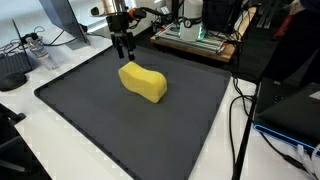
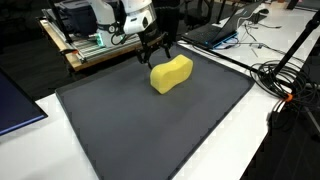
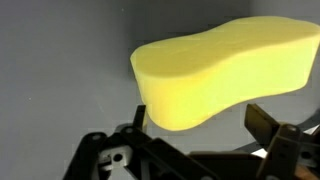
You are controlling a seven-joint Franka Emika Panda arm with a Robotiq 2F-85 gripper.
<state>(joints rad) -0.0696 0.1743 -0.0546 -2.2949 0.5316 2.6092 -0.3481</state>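
– Yellow foam dead ahead of you. Sweep from the left: your gripper (image 1: pixel 123 51) hangs well above the mat (image 1: pixel 95 130), at the back end of the sponge (image 1: pixel 143 82).

– And my fingers (image 3: pixel 139 117)?

– Spread wide, pinching nothing. In the wrist view one shows at the left under the sponge's (image 3: pixel 220 70) rounded end and one at the right. The foam sits between them but beyond the tips, apart from both.

– Why is it sitting so steady?

– It stands on its narrow long side, in the far half of the dark mat, in both exterior views. I'd judge that long footing and the grippy mat keep it from rocking. Further right, the cables (image 1: pixel 240 118) trail off the mat, well apart from you.
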